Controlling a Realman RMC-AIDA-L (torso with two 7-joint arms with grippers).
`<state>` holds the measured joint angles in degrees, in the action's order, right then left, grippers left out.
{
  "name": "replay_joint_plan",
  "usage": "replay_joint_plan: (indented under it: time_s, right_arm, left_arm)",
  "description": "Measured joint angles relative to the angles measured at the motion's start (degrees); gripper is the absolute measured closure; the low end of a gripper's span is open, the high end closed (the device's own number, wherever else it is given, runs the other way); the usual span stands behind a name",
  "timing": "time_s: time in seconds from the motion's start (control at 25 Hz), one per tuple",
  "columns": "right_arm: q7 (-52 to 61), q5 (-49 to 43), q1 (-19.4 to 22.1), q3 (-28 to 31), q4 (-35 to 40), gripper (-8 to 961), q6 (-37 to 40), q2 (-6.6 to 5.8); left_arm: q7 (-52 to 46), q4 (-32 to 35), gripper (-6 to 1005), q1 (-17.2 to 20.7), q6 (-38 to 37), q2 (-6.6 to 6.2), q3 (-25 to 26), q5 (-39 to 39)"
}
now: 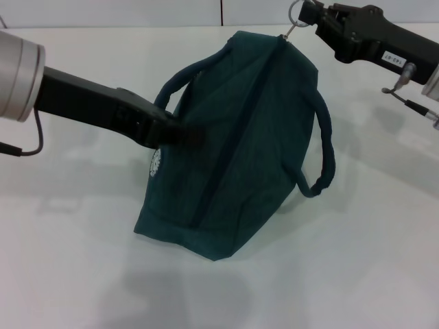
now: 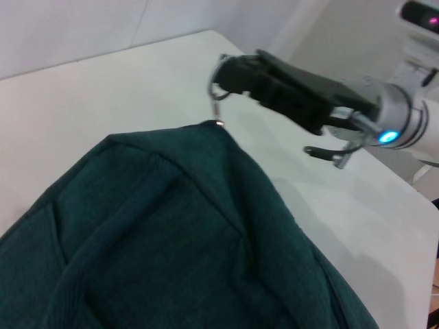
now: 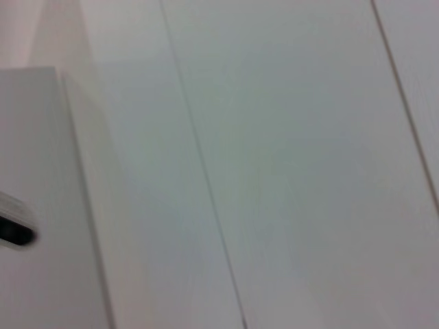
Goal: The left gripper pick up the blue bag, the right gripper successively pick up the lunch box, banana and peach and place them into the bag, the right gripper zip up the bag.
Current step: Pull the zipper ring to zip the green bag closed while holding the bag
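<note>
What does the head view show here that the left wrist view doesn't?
Only the head view shows the left gripper at the blue bag's near handle, plus the round white logo and the far handle. Only the left wrist view shows the right wrist's blue light. Both show the right gripper holding the zipper's ring pull.
</note>
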<state>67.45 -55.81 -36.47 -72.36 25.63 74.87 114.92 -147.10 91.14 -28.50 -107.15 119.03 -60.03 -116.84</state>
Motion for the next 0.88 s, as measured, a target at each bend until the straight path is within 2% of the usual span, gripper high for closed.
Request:
replay_joint_plan:
  time_s: [0.16, 0.36, 0.6, 0.88]
  right_arm:
    - [-0.02, -0.06, -0.15, -0.33, 0.02, 908, -2.50, 0.26]
    - [-0.01, 0.04, -0.06, -0.27, 0.05, 908, -1.53, 0.32]
    - [1.09, 1.78, 2.60, 0.11, 1.04, 907, 5.82, 0.37]
    - [4.81, 2.84, 8.33, 0.08, 3.82, 906, 12.57, 0.48]
  left_arm:
    - [1.48, -0.05, 941, 0.72, -0.05, 0.09, 0.04, 1.40]
    - [2.96, -1.55, 941, 1.20, 0.29, 0.21, 1.30, 2.13]
    - [5.75, -6.62, 940, 0.71, 1.56, 0.34, 5.90, 2.32]
    - [8.88, -10.50, 941, 0.64, 7.13, -0.07, 6.61, 1.62]
